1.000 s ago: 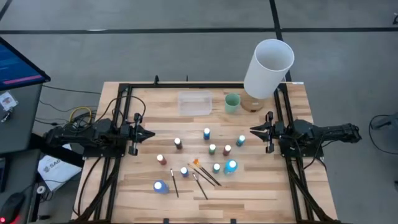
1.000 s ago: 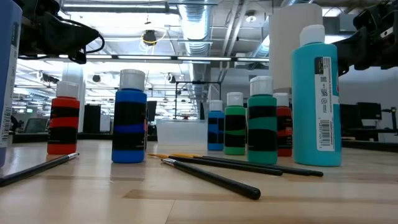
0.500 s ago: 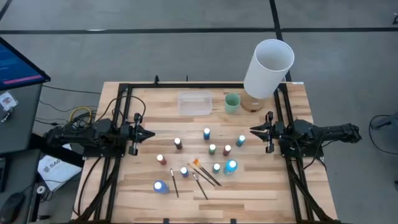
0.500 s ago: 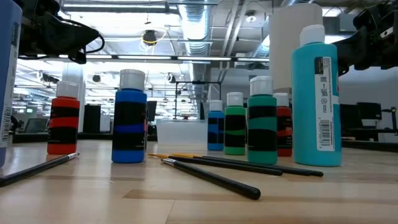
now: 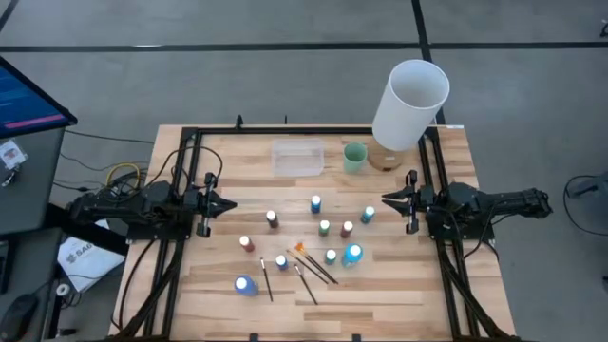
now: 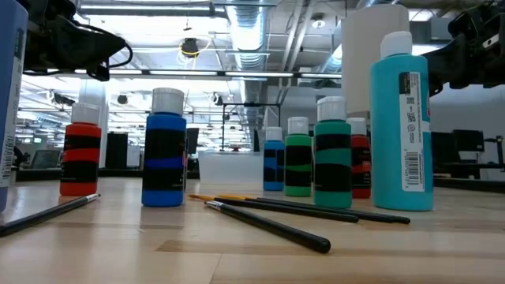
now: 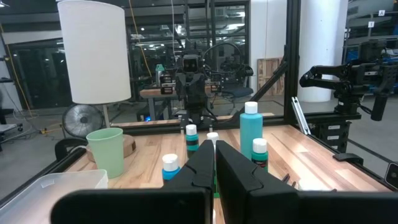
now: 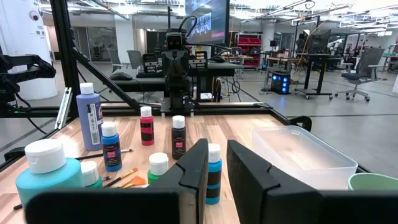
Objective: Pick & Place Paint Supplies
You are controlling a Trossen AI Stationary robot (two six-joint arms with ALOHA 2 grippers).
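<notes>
I see no change: left gripper [image 5: 231, 202] jaws closed, right gripper [image 5: 387, 199] jaws slightly parted, empty; paint bottles [image 5: 324, 228] between them untouched.

Left claw [image 7: 214, 163] in foreground, its two dark fingers pressed together with nothing between them. Past it on the wooden table [image 7: 152, 152]: pale green cup [image 7: 107, 150], corner of a clear tray [image 7: 53, 184], tall teal bottle [image 7: 250, 130], and smaller pale-capped bottles, one blue [image 7: 191, 137], one beside the teal [image 7: 259, 153]. Tall white cylinder [image 7: 94, 51] behind the cup; the other arm [image 7: 345, 78] held above the table's far side
</notes>
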